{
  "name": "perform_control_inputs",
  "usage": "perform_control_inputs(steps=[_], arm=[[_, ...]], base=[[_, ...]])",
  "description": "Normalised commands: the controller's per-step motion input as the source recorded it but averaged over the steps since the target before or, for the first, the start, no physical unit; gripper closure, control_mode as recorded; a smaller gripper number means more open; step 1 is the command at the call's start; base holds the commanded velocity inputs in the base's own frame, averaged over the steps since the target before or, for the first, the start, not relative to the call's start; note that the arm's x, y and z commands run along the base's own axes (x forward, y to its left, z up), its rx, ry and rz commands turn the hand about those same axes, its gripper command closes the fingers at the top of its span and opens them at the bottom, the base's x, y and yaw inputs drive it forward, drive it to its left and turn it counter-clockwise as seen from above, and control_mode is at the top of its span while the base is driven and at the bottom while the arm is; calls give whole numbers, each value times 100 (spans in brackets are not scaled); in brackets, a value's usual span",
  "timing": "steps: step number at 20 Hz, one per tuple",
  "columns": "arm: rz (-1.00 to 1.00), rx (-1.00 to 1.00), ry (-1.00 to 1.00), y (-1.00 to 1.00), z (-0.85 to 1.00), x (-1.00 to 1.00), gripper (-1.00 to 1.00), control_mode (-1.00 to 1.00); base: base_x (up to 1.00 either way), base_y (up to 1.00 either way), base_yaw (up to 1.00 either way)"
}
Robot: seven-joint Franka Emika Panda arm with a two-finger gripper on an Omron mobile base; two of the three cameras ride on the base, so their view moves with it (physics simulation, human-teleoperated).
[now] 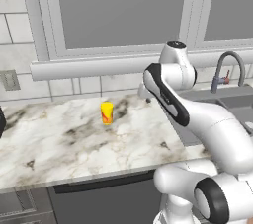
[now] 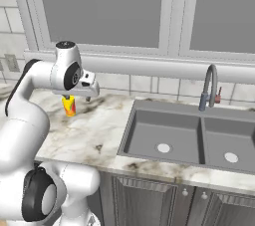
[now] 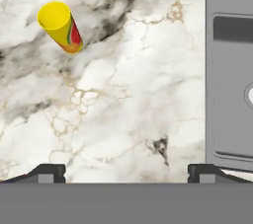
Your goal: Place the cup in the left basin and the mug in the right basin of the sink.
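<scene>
Cup [image 3: 59,25]: standing upright on the marble counter [image 3: 128,99], left of the sink [image 2: 189,135]. I am hovering my claw [image 3: 126,171] above, spread wide, gripping nothing.

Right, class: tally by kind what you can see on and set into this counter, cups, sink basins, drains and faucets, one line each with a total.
Cups: 1, the cup on the counter.
Basins: 2, left basin and right basin.
Drains: 2, one in each basin.
Faucets: 1, the faucet.
Total: 6.
</scene>
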Motion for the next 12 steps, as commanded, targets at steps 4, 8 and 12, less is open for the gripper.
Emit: perform_control_inputs(steps=[4,8,12], arm=[[0,0,0,25,-21,31,-100,-100],[0,0,0,19,-15,41,-100,-100],[0,0,0,17,-9,35,-100,-100]], base=[[0,0,0],[0,0,0],[0,0,0]])
